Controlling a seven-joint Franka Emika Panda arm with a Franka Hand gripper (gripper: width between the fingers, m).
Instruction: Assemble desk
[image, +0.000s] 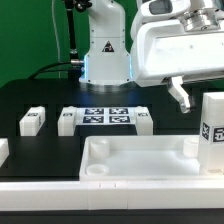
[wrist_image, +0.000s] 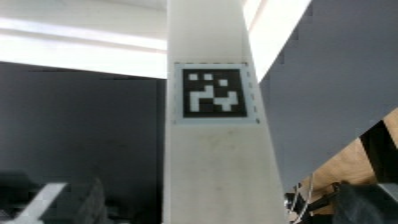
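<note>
Jaws: they are spread, not pinching. In the exterior view only one pale fingertip of the gripper shows under the white wrist housing. It hangs just beside an upright leg at the exterior view's right edge. The wrist view is filled by that leg, vertical, tag facing the camera. No clear finger contact is visible.

The upright leg stands at the front right corner of the desk top. Whether it is seated in a socket is hidden. The desk top lies flat at the front of the table, rim up. The round socket near its left corner is empty.

Progress, as a judgement: early, with at most one leg placed. Three loose legs lie behind the desk top, two of them flanking the marker board. A white piece is cut off by the left edge and can't be identified.

The surface is a black table with a pale front edge. The arm base is at the back centre, with a green backdrop behind.
</note>
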